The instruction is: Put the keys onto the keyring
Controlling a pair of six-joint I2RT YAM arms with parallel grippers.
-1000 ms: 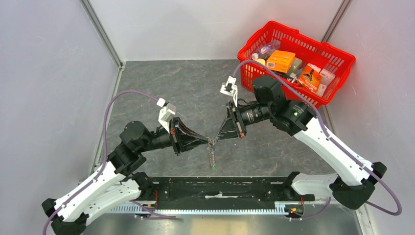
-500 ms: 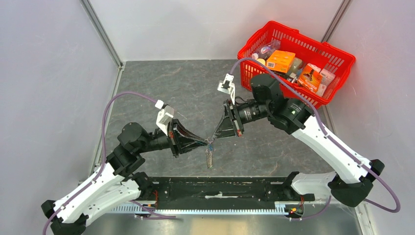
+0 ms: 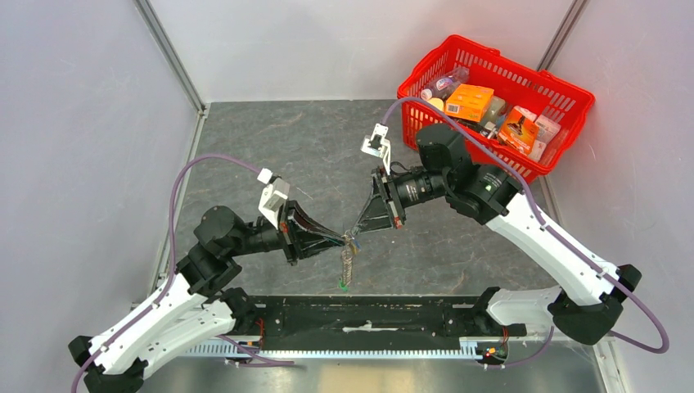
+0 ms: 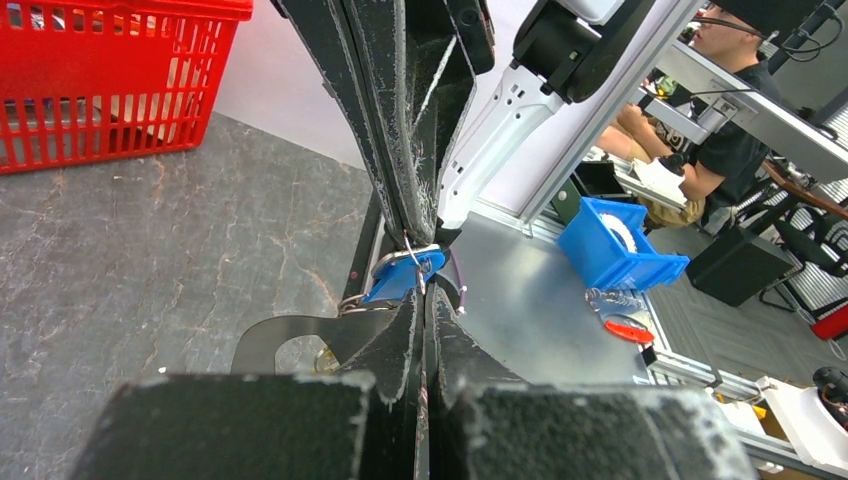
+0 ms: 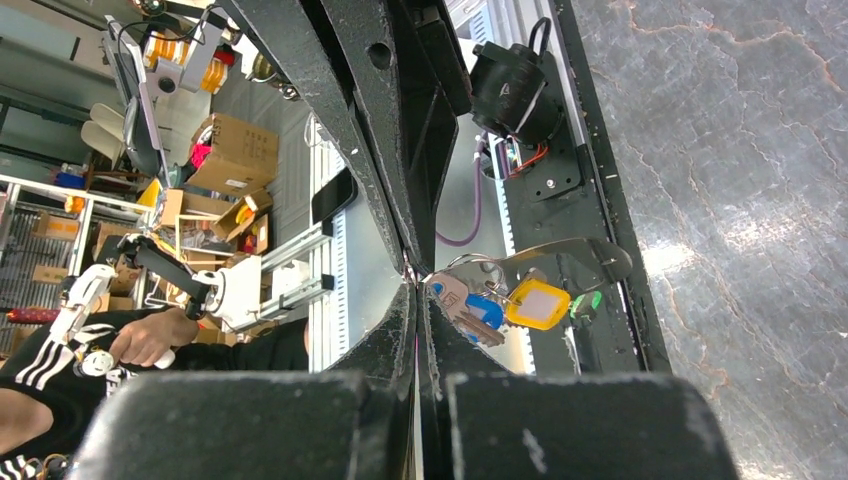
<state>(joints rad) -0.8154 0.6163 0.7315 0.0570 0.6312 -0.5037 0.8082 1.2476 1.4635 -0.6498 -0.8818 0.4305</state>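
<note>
The two grippers met tip to tip over the table [image 3: 270, 147], a little toward 6 o'clock from its middle. The left gripper [image 3: 341, 239] reached in from 9 o'clock and the right gripper [image 3: 354, 231] from 2 o'clock. In both wrist views the gripper's own fingers were pressed flat together, with no gap between them.

The left fingers seemed clenched on the metal end of the keyring [image 3: 347, 262]. The right fingers seemed to pinch the blue-headed key [image 4: 401, 279], whose head lay just beside their tips. I could not tell exactly which small metal part sat inside each pair, because the pieces overlapped.

In the top view the keyring trailed from the meeting point toward 6 o'clock. I could not tell whether it touched the table.

In the right wrist view the yellow tag [image 5: 537, 303] was just beside the key, at its 3 o'clock. The green tag [image 5: 590, 300] was further out the same way. The strap loop [image 5: 575, 250] curved over them at 12 o'clock.

A red basket [image 3: 565, 137] of packets stood at the table's 1 o'clock corner, well apart from the fingertips.
</note>
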